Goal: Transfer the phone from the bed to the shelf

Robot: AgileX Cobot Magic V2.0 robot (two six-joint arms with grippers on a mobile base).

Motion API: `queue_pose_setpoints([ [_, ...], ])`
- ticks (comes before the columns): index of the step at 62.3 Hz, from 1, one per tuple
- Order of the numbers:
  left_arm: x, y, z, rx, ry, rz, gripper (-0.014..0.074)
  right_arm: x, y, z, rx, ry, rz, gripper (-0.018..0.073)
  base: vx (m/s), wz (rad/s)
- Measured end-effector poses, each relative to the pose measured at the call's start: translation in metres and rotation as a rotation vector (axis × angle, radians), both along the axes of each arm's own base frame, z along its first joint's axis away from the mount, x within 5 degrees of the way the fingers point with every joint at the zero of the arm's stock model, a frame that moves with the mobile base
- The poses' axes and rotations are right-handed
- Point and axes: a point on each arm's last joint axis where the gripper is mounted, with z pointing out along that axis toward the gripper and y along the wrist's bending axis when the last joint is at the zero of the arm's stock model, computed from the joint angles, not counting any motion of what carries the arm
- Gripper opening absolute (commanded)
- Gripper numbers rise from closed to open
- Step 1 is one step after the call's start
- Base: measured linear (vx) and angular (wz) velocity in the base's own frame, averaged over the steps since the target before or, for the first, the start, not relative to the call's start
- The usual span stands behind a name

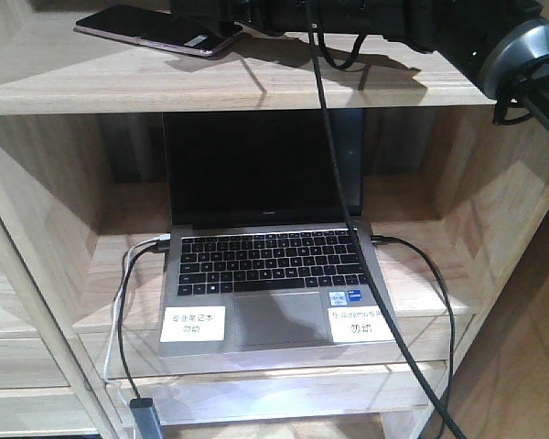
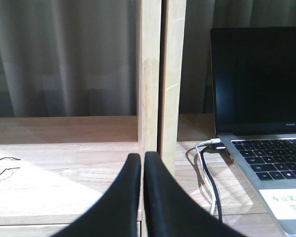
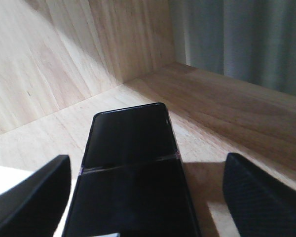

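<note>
Right end effector point(image 3: 138, 192) spread wide; left end effector point(image 2: 142, 163) pressed closed.

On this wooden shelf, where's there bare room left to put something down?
Left of the upright post, the compartment board is bare apart from a small wire scrap. On the upper board, open wood lies beyond the phone toward the back corner. The laptop and its cables crowd its compartment.

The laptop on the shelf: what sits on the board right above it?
The phone lies flat on the upper board of the shelf, above the laptop. The right tool stands open around it. The arm hides the board's right part.
</note>
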Motion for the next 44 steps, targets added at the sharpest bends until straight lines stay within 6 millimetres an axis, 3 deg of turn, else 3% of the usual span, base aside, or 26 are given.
queue_pose_setpoints([
  [12, 0.000, 0.000, 0.000, 0.000, 0.000, 0.000, 0.0001, -0.002, -0.001, 0.004, 0.008, 0.009, -0.005, 0.0514, 0.00, 0.00],
  [20, 0.000, 0.000, 0.000, 0.000, 0.000, 0.000, 0.0001, -0.010, -0.005, 0.016, -0.022, -0.024, -0.017, 0.0409, 0.00, 0.00],
  [24, 0.000, 0.000, 0.000, 0.000, 0.000, 0.000, 0.0001, -0.013, -0.008, 0.021, -0.044, -0.038, -0.027, 0.0337, 0.00, 0.00],
  [36, 0.000, 0.000, 0.000, 0.000, 0.000, 0.000, 0.0001, -0.028, -0.018, 0.041, -0.093, -0.048, -0.078, -0.0017, 0.00, 0.00],
  [44, 0.000, 0.000, 0.000, 0.000, 0.000, 0.000, 0.0001, -0.042, -0.024, 0.055, -0.113, -0.057, -0.075, -0.0008, 0.00, 0.00],
])
